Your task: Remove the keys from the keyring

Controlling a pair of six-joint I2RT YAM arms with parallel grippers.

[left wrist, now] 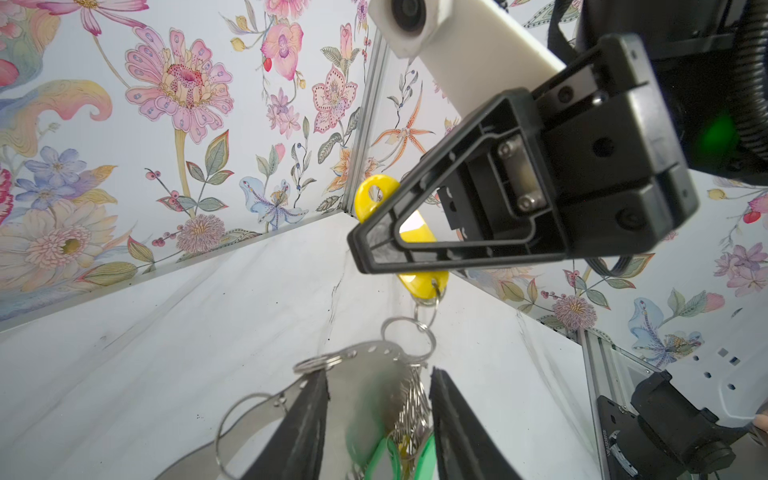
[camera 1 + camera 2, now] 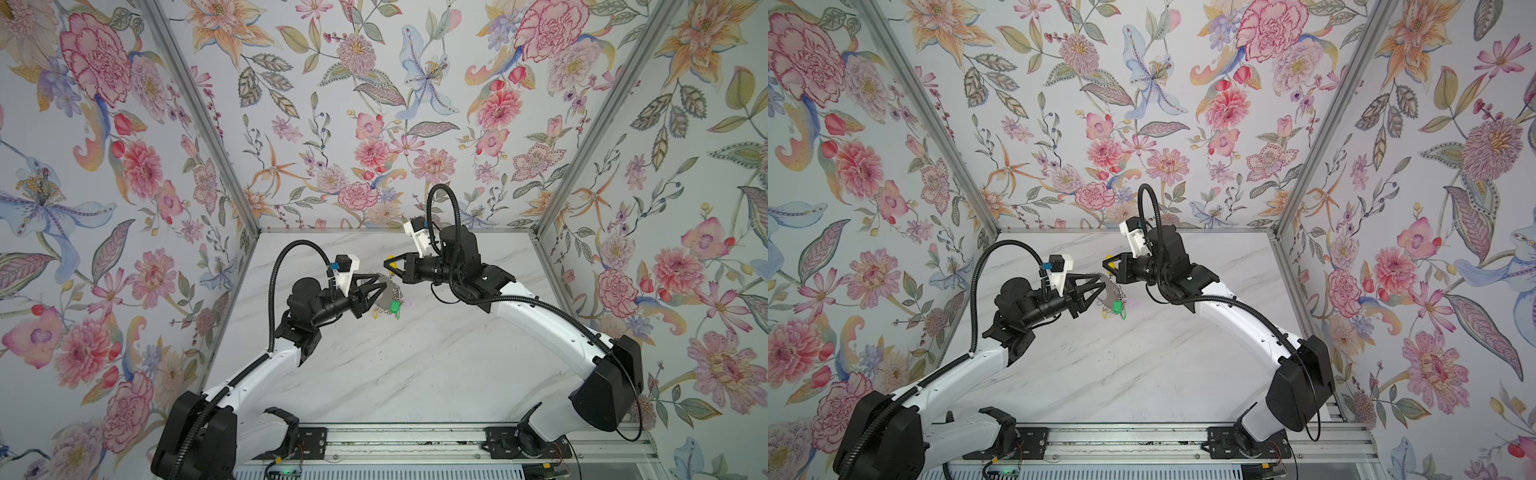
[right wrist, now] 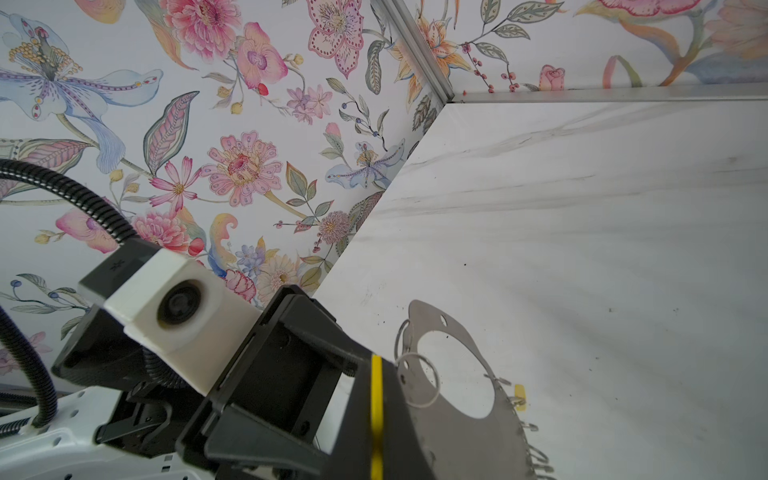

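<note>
The keyring (image 2: 388, 291) (image 2: 1111, 291), a flat grey plate edged with small wire loops, is held off the marble table near the middle. My left gripper (image 2: 384, 282) (image 2: 1102, 282) (image 1: 378, 374) is part open by the plate (image 1: 365, 386). Green-tagged keys (image 2: 395, 307) (image 1: 382, 453) hang below it. My right gripper (image 2: 386, 262) (image 2: 1104, 262) (image 3: 376, 361) is shut on the yellow tag of one key (image 1: 374, 195) (image 3: 376, 399). A wire ring (image 1: 407, 336) still joins that tag to the plate (image 3: 457, 415). The key's metal blade is hidden.
The white marble table (image 2: 395, 374) is walled on three sides by floral panels (image 2: 332, 124) with aluminium corner posts. A metal rail (image 2: 395, 440) carrying both arm bases runs along the front edge. Another yellow tag (image 3: 519, 397) shows past the plate's edge.
</note>
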